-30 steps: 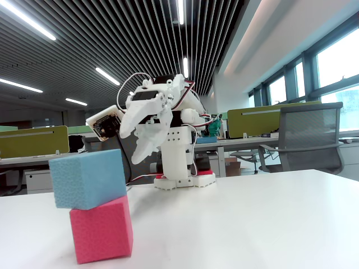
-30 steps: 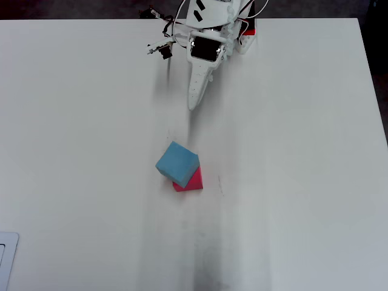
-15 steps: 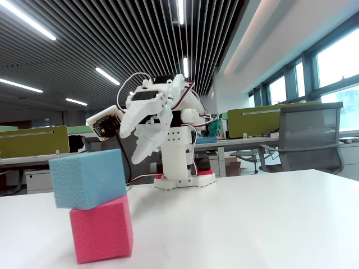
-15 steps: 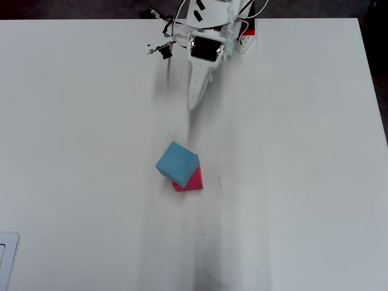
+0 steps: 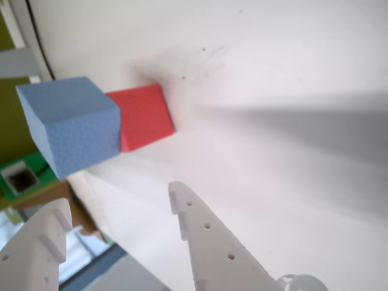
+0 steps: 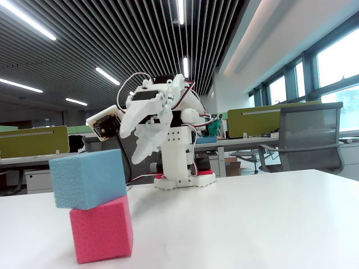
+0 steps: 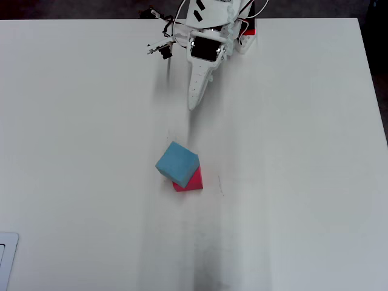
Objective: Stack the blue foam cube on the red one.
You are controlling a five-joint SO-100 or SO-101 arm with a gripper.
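My gripper (image 5: 118,209), jaws slightly parted and empty, hangs above the table (image 7: 291,151) near its far edge in the overhead view, well apart from the cubes. The blue foam cube (image 7: 177,162) rests on the red one (image 7: 192,180) near the table's middle, twisted and overhanging toward the left edge in the fixed view.

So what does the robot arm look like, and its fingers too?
The arm is white plastic on a white base with red at the bottom. Thin red, black and white wires loop around it, and a small camera board sticks out at its side. Its fingers are white and pointed, with rows of little holes and stepped edges.
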